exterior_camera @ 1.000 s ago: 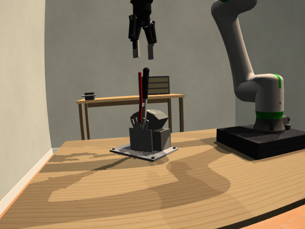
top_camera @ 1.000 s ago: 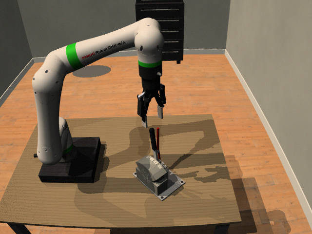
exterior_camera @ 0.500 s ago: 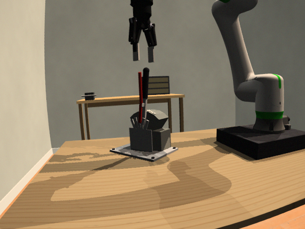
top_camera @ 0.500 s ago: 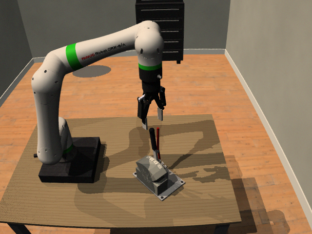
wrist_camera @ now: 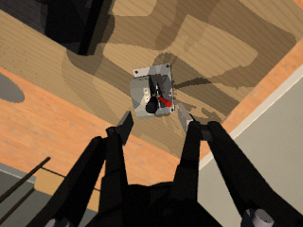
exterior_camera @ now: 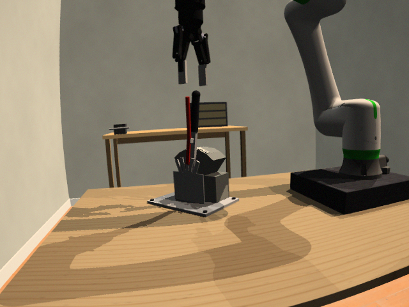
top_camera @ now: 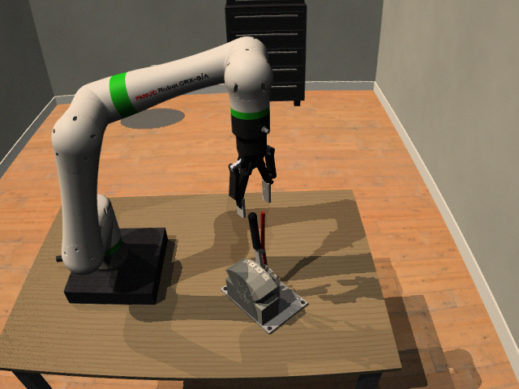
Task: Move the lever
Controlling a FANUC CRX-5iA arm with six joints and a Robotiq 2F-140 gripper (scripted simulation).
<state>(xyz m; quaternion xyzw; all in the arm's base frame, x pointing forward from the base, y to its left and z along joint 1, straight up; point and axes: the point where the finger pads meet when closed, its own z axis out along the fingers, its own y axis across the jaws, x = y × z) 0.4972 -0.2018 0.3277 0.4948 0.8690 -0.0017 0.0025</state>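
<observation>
Nearby, only arm base (top_camera: 142, 292) flanks lever (top_camera: 254, 232).

My arm (top_camera: 79, 167): cream-white rounded links with small dark screw holes at the joints. Green bands ring the upper link (top_camera: 121, 95), the wrist (top_camera: 250, 113) and the base joint (exterior_camera: 361, 154). Red and dark lettering along the forearm reads FANUC Robot CRX. Black wrist section (top_camera: 250, 134) carries a small grey stub. Black linkage gripper (top_camera: 253, 202) ends in pale grey pads (exterior_camera: 202, 79). The base block (top_camera: 144, 292) is black and rectangular.
</observation>
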